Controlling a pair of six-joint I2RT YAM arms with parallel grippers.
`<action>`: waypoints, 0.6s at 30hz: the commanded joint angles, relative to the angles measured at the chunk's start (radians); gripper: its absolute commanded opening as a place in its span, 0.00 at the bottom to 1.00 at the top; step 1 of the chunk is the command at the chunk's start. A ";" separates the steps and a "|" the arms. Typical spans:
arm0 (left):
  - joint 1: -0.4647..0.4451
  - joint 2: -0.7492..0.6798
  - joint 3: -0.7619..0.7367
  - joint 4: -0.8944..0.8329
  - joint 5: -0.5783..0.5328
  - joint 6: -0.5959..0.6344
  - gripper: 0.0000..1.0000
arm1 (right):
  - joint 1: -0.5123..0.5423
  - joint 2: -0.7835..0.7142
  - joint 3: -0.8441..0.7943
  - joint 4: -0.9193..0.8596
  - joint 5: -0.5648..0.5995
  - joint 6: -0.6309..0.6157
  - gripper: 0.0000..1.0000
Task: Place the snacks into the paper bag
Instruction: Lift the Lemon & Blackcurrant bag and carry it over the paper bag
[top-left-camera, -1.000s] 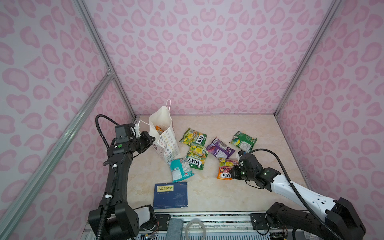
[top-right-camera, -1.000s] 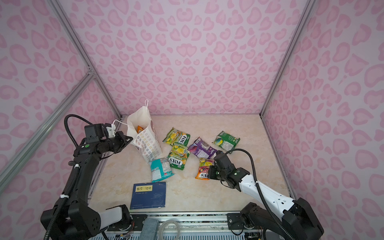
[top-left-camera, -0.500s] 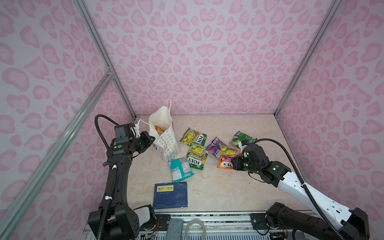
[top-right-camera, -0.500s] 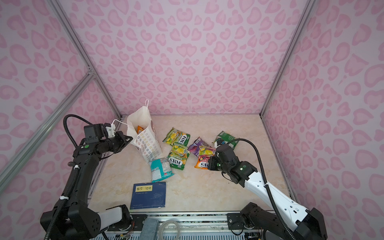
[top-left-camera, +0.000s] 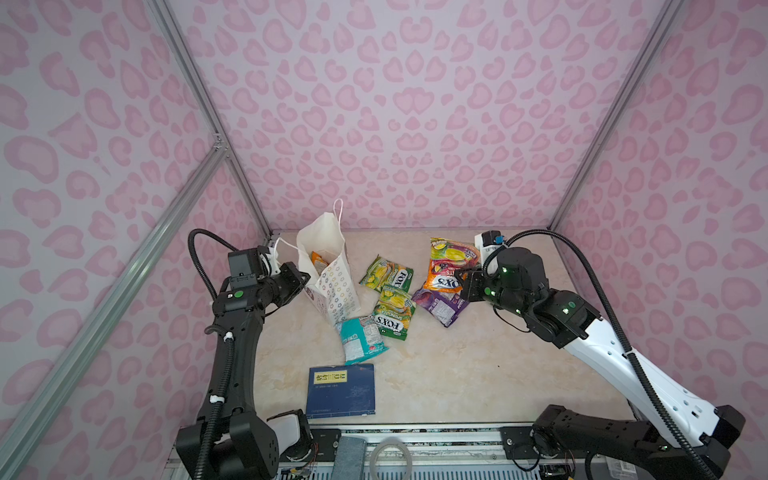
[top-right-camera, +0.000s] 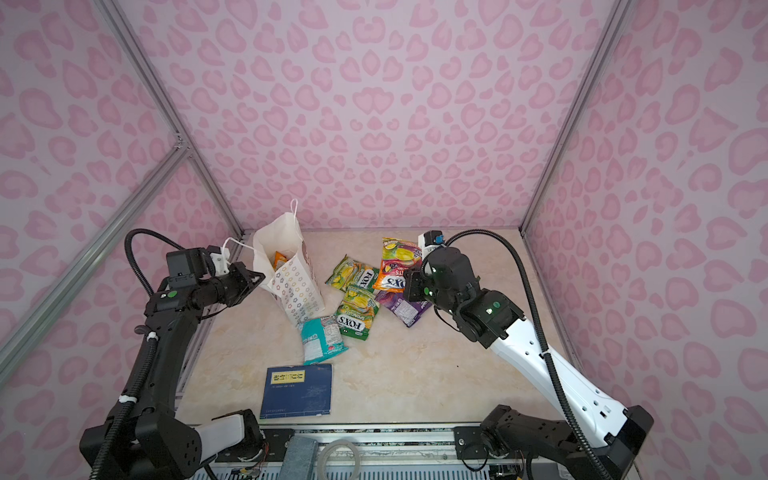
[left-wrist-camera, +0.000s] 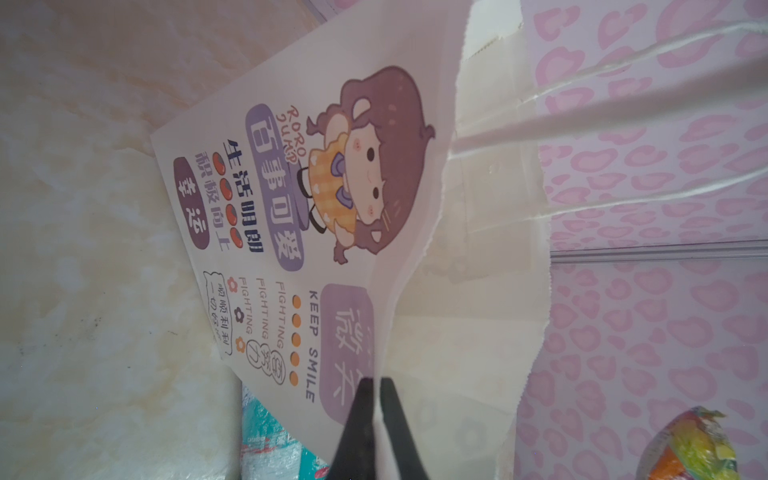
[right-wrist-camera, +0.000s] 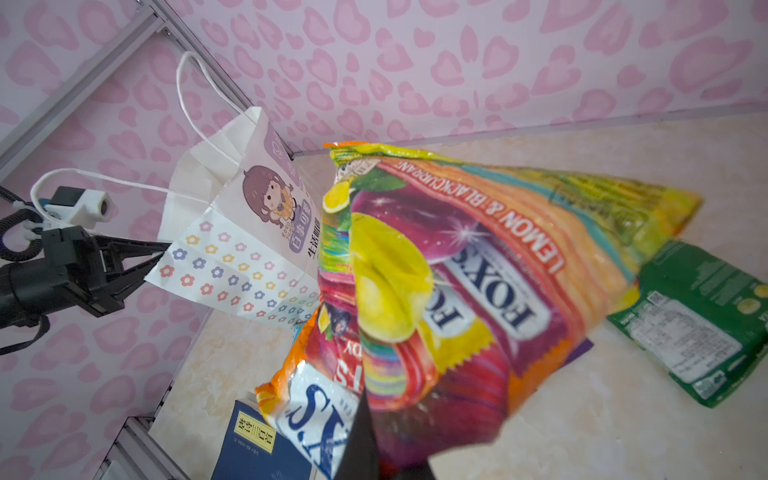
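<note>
Gripping glossy orange "FOX'S" candy packet (top-left-camera: 448, 268) in closed right pincer (top-left-camera: 462, 282), pinching rim of white "KEEP SMILE" paper bag (left-wrist-camera: 270, 270) in closed left pincer (left-wrist-camera: 376, 399).

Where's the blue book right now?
In a top view the blue book lies flat near the front edge of the table, left of centre, just in front of the teal packet.
</note>
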 joint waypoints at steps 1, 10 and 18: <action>0.001 -0.006 -0.006 0.013 0.019 -0.006 0.07 | 0.037 0.036 0.068 0.069 0.042 -0.061 0.00; 0.000 0.002 -0.007 0.016 0.039 -0.008 0.07 | 0.121 0.239 0.396 0.046 0.034 -0.139 0.00; 0.000 -0.006 0.000 0.004 0.024 0.000 0.07 | 0.181 0.485 0.738 -0.021 -0.006 -0.193 0.00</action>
